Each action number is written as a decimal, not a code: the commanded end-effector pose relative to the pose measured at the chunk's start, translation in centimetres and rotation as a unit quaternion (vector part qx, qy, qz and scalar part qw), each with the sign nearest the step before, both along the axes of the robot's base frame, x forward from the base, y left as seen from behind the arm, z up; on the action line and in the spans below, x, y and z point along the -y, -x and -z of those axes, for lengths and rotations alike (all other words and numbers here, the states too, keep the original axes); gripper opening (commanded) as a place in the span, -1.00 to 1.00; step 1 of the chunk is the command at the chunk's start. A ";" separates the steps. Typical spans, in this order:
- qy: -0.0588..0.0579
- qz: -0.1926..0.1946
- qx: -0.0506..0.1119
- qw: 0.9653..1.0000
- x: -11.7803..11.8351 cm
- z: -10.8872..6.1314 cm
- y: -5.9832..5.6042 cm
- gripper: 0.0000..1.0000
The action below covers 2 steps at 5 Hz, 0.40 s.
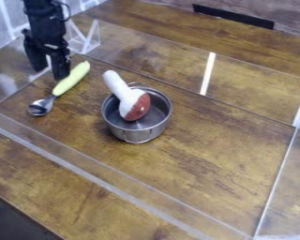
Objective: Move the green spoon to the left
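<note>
My gripper [49, 66] hangs at the upper left of the frame, pointing down with its fingers spread wide and holding nothing. The green spoon [59, 88] lies just below it, handle toward the gripper, silver bowl at lower left. No readable writing shows anywhere. A metal pot [138, 119] near the centre holds a white-stemmed toy mushroom [123, 93]

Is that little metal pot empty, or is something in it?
Not empty: the pot holds a white-stemmed toy mushroom, its red cap inside, stem leaning out.
</note>
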<state>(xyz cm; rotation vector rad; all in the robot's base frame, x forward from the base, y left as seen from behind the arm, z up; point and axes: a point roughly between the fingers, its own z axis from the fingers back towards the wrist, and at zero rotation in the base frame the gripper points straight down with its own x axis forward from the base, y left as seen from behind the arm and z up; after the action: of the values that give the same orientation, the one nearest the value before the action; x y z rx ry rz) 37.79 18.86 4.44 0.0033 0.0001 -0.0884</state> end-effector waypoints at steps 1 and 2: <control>-0.016 -0.005 0.028 0.999 -1.0 -2.6 -1.0 1.00; -0.018 -0.008 0.029 0.999 -0.9 -2.7 -0.9 1.00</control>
<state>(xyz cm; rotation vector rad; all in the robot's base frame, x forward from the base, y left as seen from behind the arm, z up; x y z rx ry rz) 38.18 19.08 4.48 0.0002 0.0088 -0.0704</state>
